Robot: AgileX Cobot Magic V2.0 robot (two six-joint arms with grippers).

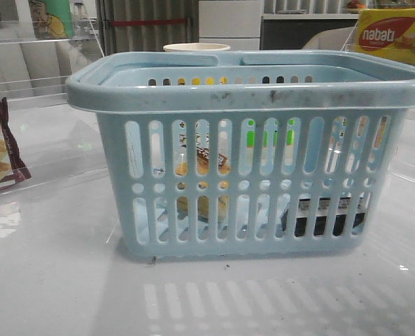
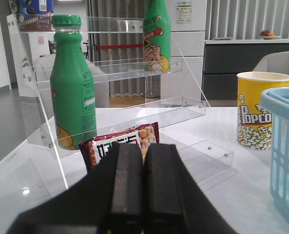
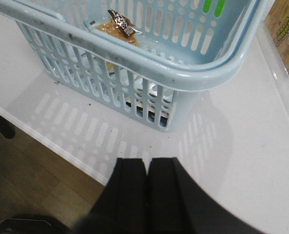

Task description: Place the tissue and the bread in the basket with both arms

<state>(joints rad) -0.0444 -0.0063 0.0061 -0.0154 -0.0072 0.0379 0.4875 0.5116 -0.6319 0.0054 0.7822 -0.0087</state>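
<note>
The left gripper has its two black fingers pressed together with nothing between them. Just beyond its fingertips lies a maroon-edged cracker bag; a green bottle stands on a clear acrylic shelf further out and to one side, and a yellow popcorn cup stands well apart on the other side, beside the rim of the basket. The right gripper is likewise closed and empty — its fingers meet over the white table, near the basket but clear of it. The bread lies inside the basket, on the side far from the right gripper; through the slots of the front view it shows as a golden-brown shape on the floor of the basket. The tissue also lies on the basket floor — a dark pack with a pale band, seen through the slots and set apart from the bread. A yellow-and-red Nabati box stands behind the basket.
</note>
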